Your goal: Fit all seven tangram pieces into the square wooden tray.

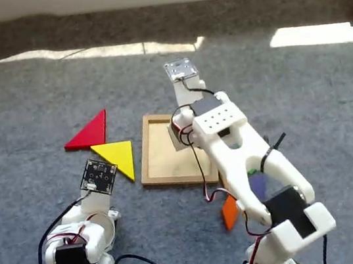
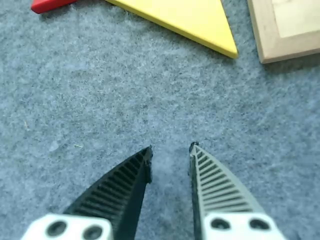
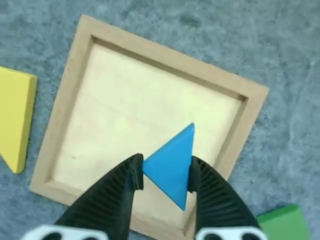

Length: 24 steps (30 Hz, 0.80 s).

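Nearest the lens in its own wrist view, the right hand point(image 3: 165, 162) is closed partway on a flat blue triangle point(image 3: 170, 167), with one ribbed finger pressing each side. It holds the piece over the inside of the square wooden tray point(image 3: 75, 65), close to one wall (whether the piece touches the tray floor cannot be told). A green piece point(image 3: 282, 222) lies just outside the tray on the grey carpeted surface point(image 3: 280, 60). The left hand point(image 2: 170, 148) hangs low over the surface, its fingers a little apart and nothing between them. Beyond it lies a large yellow triangle point(image 2: 185, 17), near a corner of the tray, with a large red triangle point(image 1: 90, 135) just beside it. An orange piece point(image 1: 229, 212) lies near the tray, partly hidden by the right arm.
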Motion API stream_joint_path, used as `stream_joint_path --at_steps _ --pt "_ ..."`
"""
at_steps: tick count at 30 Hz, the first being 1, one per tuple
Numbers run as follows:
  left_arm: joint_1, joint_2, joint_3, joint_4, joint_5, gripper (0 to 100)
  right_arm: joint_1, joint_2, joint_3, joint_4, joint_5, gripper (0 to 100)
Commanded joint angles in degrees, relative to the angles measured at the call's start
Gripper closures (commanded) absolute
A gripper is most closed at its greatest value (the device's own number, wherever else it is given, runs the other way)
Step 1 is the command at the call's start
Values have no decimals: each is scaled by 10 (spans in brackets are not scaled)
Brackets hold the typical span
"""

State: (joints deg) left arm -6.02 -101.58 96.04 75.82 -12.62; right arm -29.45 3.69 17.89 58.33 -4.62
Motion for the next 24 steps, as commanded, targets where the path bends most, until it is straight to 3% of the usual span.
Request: stream_joint_path --at_steps 1,6,11,18,20,24 --pt "7 -29 11 3 1 867 5 25 -69 -14 -2 914" --pt "7 -29 11 3 1 867 36 82 -111 -13 -3 896" --pt "7 -29 11 3 1 867 48 109 -152 49 -5 766" --pt "7 -29 11 3 1 867 48 109 -195 98 -4 761" --pt "7 -29 11 3 1 867 45 109 -202 101 -2 792" --pt "7 -29 11 3 1 867 44 109 -204 97 37 972"
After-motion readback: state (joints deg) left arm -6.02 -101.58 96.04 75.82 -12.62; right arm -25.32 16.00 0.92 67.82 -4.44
